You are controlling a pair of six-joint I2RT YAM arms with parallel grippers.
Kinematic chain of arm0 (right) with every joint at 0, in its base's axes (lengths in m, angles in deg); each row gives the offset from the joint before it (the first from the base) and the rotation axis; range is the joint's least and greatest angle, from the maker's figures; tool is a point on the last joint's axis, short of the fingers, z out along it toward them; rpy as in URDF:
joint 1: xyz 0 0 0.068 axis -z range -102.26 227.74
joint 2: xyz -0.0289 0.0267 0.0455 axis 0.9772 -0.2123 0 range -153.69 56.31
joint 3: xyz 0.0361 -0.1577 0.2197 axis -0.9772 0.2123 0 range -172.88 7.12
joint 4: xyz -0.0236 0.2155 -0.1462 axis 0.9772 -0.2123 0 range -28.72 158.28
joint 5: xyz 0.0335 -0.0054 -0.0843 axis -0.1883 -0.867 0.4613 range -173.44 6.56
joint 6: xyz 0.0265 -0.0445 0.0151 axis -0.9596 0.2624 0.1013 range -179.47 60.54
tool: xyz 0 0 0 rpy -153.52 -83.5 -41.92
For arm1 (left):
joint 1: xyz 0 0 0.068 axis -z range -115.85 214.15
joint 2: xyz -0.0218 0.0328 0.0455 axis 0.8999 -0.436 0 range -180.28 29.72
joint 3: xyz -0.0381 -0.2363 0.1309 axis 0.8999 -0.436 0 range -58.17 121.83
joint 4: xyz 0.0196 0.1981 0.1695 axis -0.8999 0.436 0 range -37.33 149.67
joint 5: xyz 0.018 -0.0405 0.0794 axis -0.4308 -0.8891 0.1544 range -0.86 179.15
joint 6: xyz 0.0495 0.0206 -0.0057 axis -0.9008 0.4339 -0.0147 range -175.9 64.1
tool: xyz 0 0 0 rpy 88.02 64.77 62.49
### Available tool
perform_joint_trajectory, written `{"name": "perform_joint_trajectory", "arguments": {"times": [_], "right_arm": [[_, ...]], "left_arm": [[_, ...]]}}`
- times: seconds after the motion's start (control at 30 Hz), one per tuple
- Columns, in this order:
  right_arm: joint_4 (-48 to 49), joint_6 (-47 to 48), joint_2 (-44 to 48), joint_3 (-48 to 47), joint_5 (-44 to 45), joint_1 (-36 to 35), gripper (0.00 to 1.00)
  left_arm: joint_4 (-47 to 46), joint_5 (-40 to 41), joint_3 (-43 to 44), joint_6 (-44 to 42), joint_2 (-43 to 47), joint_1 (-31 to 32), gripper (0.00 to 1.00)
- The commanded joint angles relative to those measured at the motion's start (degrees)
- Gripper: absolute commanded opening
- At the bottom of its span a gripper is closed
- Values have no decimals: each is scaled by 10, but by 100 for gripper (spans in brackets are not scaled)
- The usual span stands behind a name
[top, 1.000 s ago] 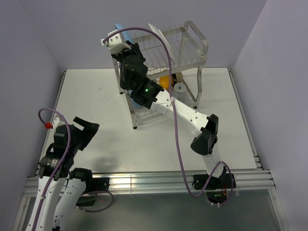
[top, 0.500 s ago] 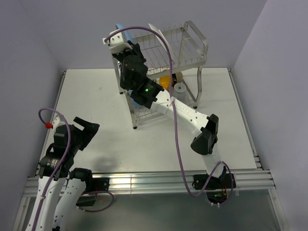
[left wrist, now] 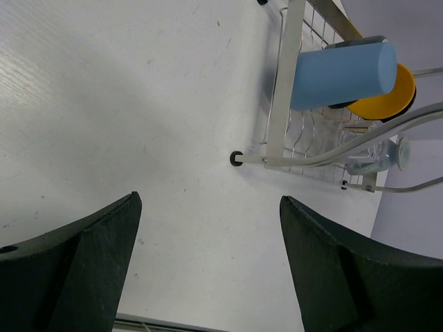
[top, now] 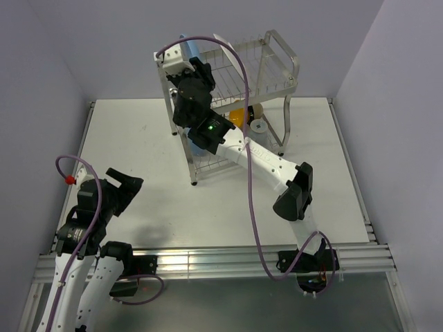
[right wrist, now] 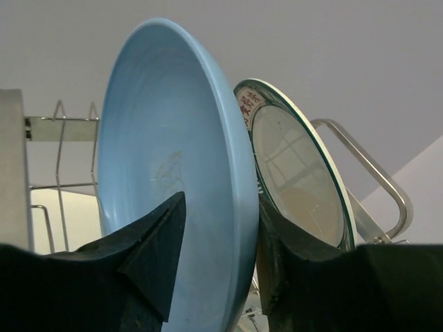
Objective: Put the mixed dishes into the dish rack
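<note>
Right wrist: right hand point(right wrist: 220, 207) opening around light blue plate point(right wrist: 159, 138), upright beside white plate point(right wrist: 297, 173); left hand point(left wrist: 211, 200) spread.

Left arm point(top: 88, 225) and right arm point(top: 271, 164) are white-and-black, each trailing a purple cable point(top: 252, 207).

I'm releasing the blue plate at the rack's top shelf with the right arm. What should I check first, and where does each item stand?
1. Right claw is opening around the light blue round plate's rim: ok.
2. Plate stands on edge at the top tier of the silver wire dish rack: ok.
3. Plate's lower edge seated in a slot: cannot tell, the claw hides it.
4. Gap to the white plate with the dark green patterned rim: cannot tell, it sits close beside.
5. Left claw open over the white table, away from the rack: ok.
</note>
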Motion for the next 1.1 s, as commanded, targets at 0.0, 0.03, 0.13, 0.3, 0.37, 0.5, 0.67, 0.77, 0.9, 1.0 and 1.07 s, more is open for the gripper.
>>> {"name": "perform_joint_trajectory", "arguments": {"times": [0.0,0.03,0.13,0.3,0.37,0.5,0.67,0.77,0.9,1.0,1.07], "right_arm": [[18,-1,-5,6,19,7,51],[18,-2,-3,9,18,8,51],[21,-2,2,15,16,7,56],[36,5,10,29,15,6,73],[39,8,14,31,13,4,74],[51,23,19,34,15,0,77],[65,34,28,38,18,-1,77],[60,25,39,41,14,-1,78],[62,23,55,49,12,-3,78],[67,26,70,61,10,-8,78],[66,25,80,64,11,-12,78]], "left_arm": [[-5,-4,16,-13,-5,0,87],[-6,-4,16,-13,-5,-1,87],[-9,-5,15,-13,-8,-1,87],[-11,-5,14,-14,-11,-1,87],[-11,-4,13,-14,-11,0,87],[-14,-7,10,-12,-12,0,87],[-16,-8,6,-11,-12,0,87],[-16,-8,6,-11,-11,-1,87],[-17,-10,6,-9,-11,0,87],[-18,-11,4,-7,-10,-1,86],[-18,-13,0,-5,-9,-1,86]]}}
